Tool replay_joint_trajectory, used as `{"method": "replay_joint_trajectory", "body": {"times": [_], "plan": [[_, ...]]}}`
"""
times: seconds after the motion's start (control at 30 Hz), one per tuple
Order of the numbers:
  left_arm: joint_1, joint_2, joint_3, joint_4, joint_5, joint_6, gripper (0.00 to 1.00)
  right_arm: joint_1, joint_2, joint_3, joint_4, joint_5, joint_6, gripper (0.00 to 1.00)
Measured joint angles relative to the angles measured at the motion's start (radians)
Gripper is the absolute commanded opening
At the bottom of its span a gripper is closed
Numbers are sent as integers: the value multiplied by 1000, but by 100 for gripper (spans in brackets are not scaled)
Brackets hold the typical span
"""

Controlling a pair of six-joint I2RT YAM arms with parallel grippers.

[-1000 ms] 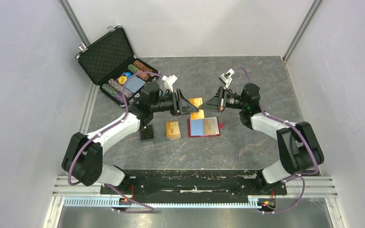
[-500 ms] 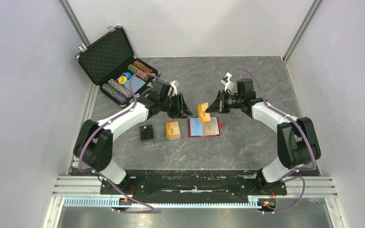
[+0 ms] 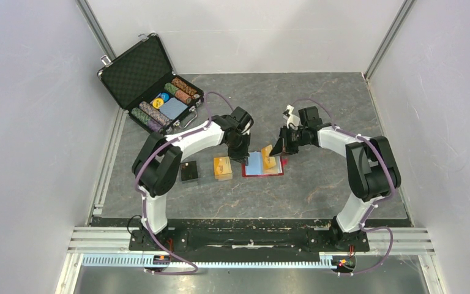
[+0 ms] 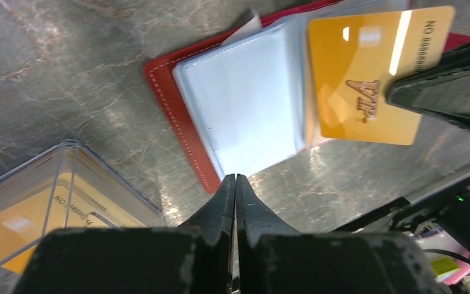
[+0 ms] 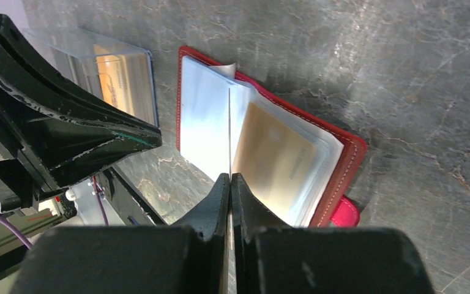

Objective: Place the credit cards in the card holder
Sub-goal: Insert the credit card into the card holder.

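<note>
So right jaws are pinching a gold card, left jaws are sitting shut with the card holder edge at their tips.

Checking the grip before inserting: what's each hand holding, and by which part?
Right hand pinches the gold card by one long side. Left hand is shut, nothing visible in it.

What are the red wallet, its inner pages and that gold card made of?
The card holder has a red, leather-like cover with pale stitching along the edge; real or imitation, I cannot tell. Its inner sleeves look like clear glossy plastic film, hazy with reflections. The credit card in the right claw looks like stiff shiny plastic: bright glare, no bend.
</note>
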Motion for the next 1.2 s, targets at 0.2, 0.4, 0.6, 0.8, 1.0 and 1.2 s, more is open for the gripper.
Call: {"method": "replay_joint_trajectory", "body": {"times": [0.2,0.4,0.6,0.8,1.0,1.2], "plan": [[-5,34,10,-61,-49,11,2,0,32,1,-3,5,-8,0],[-5,74,10,-77,-64,18,2,-1,50,2,13,-7,4,0],[-4,92,17,-84,-62,19,2,-1,56,1,30,-7,22,0],[-4,98,24,-91,-61,19,2,-1,58,-25,60,-8,47,0],[-3,104,32,-99,-58,20,2,-2,58,-68,105,-15,78,0],[-3,105,34,-102,-57,20,2,-3,51,-116,170,-35,117,0]]}}
